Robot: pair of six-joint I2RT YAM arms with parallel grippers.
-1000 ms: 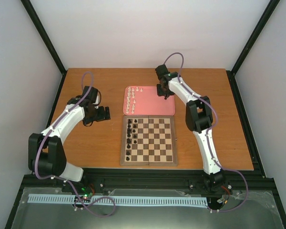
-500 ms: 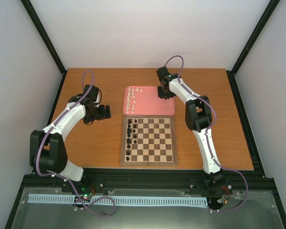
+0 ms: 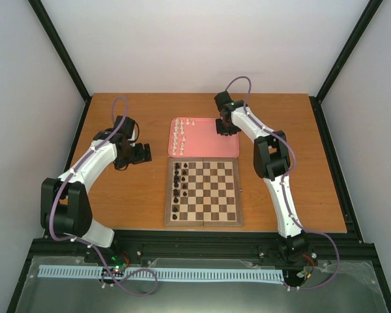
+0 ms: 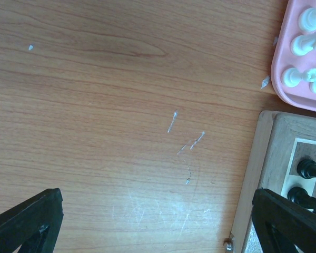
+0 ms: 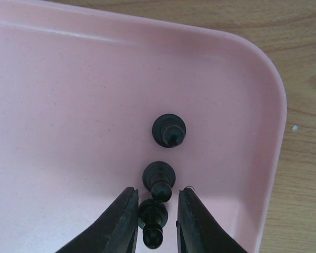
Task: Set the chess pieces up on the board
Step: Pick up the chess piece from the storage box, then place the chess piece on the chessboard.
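**Entry: chess set-up, part done**

1. board (image 3: pixel 203 191): lying square on the table (image 3: pixel 130 195), just in front of the pink tray (image 3: pixel 212 149). Most squares are standing bare.
2. seated black pieces (image 3: pixel 176 189): standing in the two files along the board's left edge. The outer file is looking nearly full and the inner one more than half filled, though the overhead view is too coarse for a sure count.
3. white pieces (image 3: pixel 179 135): waiting in a cluster at the tray's left end, well apart from the right arm's work. None is sitting on the board.
4. three black pieces (image 5: pixel 159 176): standing in a short line near the tray's far right corner, probably parked there as stock for the black side.
5. nearest black piece (image 5: pixel 151 224): sitting between the fingers (image 5: pixel 121 226), evidently the next one to be lifted.
6. right gripper (image 5: pixel 154 224): pointing down into the tray at a tilt. Its jaws are standing narrow on either side of that piece, with a sliver of gap on one side, so no firm pinch is showing. The arm is reaching up from its base, elbow raised beside the board's right edge, forearm angling across to the tray's right end.
7. left gripper (image 4: pixel 158 226): hanging over bare table beside the board's far left corner, jaws spread wide and holding nothing. The arm is folding back on itself, seemingly keeping out of the way.
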